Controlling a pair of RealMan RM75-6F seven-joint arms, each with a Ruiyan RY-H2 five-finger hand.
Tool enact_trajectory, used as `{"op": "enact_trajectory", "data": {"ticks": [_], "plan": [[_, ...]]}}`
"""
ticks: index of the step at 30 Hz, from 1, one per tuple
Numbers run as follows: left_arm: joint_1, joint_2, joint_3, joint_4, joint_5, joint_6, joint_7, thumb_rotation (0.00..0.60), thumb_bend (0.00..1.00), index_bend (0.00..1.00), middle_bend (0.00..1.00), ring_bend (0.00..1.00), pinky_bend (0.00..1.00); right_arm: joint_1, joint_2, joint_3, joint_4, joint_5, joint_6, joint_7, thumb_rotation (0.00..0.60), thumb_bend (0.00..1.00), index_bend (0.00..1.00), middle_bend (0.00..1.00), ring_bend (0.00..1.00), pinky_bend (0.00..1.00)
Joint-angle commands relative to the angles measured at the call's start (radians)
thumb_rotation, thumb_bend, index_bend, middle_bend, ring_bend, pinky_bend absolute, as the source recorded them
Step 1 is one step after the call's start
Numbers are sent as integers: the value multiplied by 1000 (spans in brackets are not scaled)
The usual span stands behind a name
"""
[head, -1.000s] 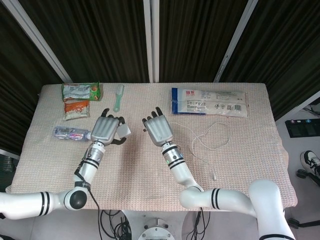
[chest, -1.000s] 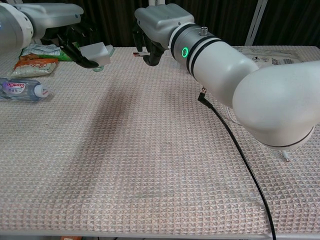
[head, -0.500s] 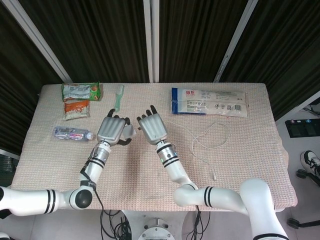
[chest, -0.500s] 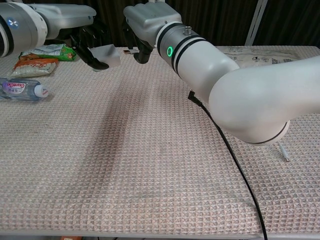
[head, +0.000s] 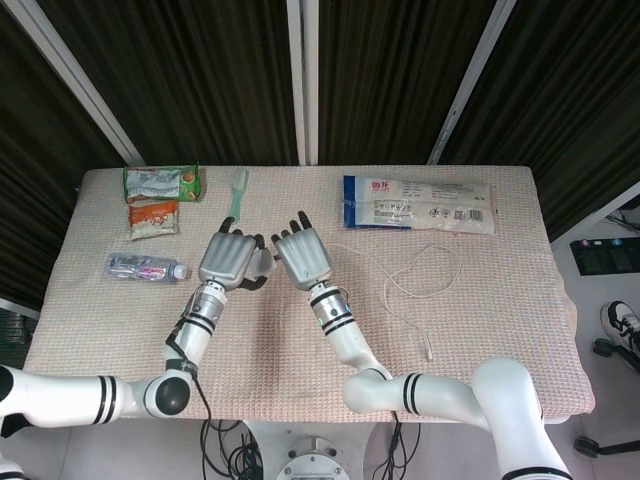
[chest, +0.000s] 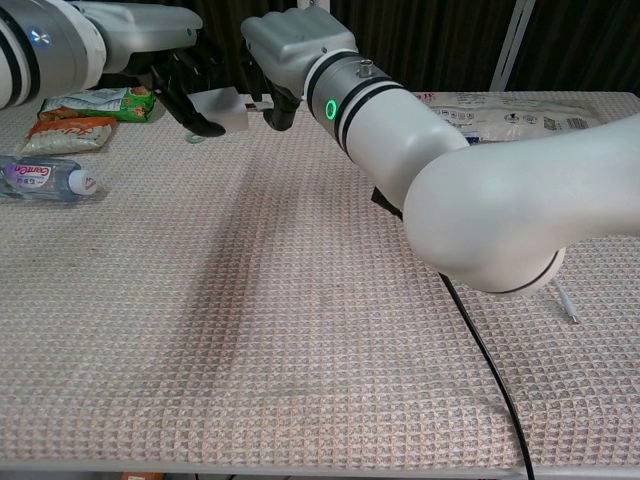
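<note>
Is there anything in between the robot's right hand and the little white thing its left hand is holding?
Yes, a plug. The left hand holds the small white block above the table, and the right hand is right beside it, with the plug it holds showing between them.

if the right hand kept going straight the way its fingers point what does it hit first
Probably nothing close. In the head view the right hand has its fingers aimed toward the table's far edge, slightly left, over bare cloth. The toothbrush lies left of that line. The white block in the left hand sits beside it, not ahead. Depth is unclear.
</note>
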Motion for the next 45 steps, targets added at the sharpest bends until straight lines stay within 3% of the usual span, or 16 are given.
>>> {"op": "enact_trajectory", "data": {"ticks": [1,45], "plan": [[-4,2,3,-1,-5,-1,1,500,230,471,492,313,98,2,-3,1,6,2,-2,3,600,344,571,505,290,172],[-69,-1,31,26,-93,-9,10,498,223,470,492,313,105,36,-47,0,57,16,-14,-20,600,343,570,505,290,130]]}}
